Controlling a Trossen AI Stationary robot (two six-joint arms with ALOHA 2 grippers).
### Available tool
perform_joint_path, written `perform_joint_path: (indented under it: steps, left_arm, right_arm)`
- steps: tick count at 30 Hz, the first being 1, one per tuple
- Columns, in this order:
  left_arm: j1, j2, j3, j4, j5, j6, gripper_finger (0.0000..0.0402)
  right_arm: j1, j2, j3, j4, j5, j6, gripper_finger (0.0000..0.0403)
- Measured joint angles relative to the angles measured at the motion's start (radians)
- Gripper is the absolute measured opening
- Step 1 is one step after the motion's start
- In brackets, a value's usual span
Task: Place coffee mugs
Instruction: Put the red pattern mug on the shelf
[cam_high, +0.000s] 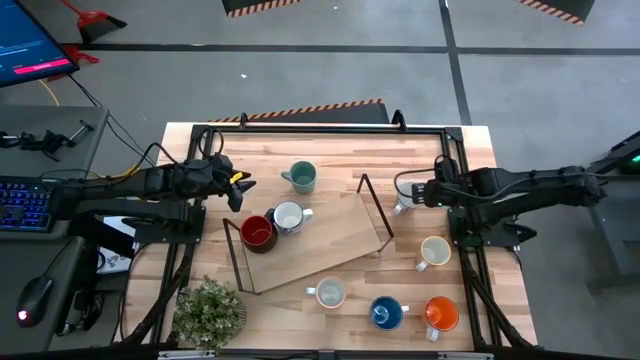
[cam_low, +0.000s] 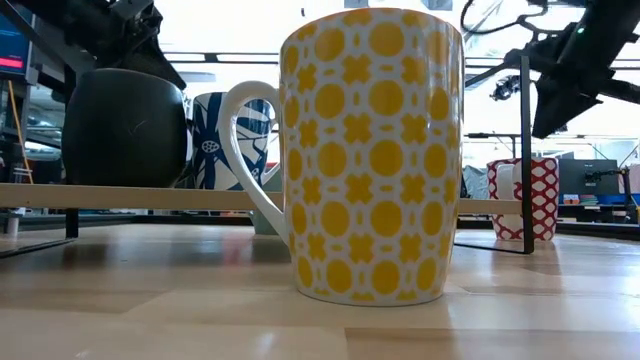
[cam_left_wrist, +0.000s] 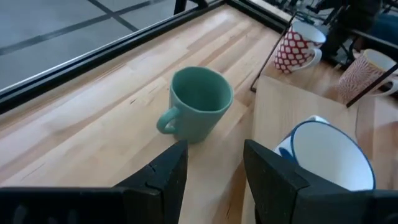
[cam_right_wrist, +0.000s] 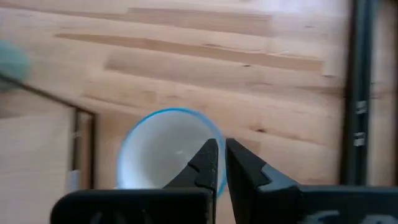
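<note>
Left gripper (cam_high: 240, 185), fingers parted and empty, hovers left of the teal-green ceramic mug (cam_high: 301, 177), upper centre; right gripper (cam_high: 408, 195), fingers shut and empty, hovers above a white blue-rimmed mug (cam_right_wrist: 166, 147), centre right

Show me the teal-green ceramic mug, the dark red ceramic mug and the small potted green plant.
teal-green ceramic mug (cam_high: 301, 177), high view, inside of the cup.
dark red ceramic mug (cam_high: 257, 233), high view, inside of the cup.
small potted green plant (cam_high: 209, 311), high view, leaves.

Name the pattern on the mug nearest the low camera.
White mug with yellow dots and crosses; the low view shows it best.
</note>
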Motion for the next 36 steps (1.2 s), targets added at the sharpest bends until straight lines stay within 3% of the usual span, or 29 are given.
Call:
perform_joint_path:
  steps: [5, 13, 20, 26, 36]
  left_arm:
    - [0.000, 0.000, 0.000, 0.017, 0.000, -0.015, 0.0147]
    - [0.000, 0.004, 0.000, 0.017, 0.000, -0.027, 0.0147]
    - [0.000, 0.003, 0.000, 0.017, -0.001, -0.027, 0.0147]
    - [0.000, 0.003, 0.000, 0.017, -0.001, -0.027, 0.0147]
    - [0.000, 0.003, 0.000, 0.015, -0.001, -0.026, 0.0147]
  right_arm:
    - [-0.046, 0.039, 0.000, 0.029, -0.018, -0.115, 0.0011]
    - [-0.080, 0.038, 0.000, 0.086, -0.150, -0.240, 0.0019]
    - [-0.110, 0.038, 0.000, 0.146, -0.176, -0.294, 0.0089]
    - [-0.163, 0.038, 0.000, 0.119, -0.198, -0.225, 0.0147]
    - [-0.234, 0.099, 0.000, 0.086, -0.236, -0.252, 0.0168]
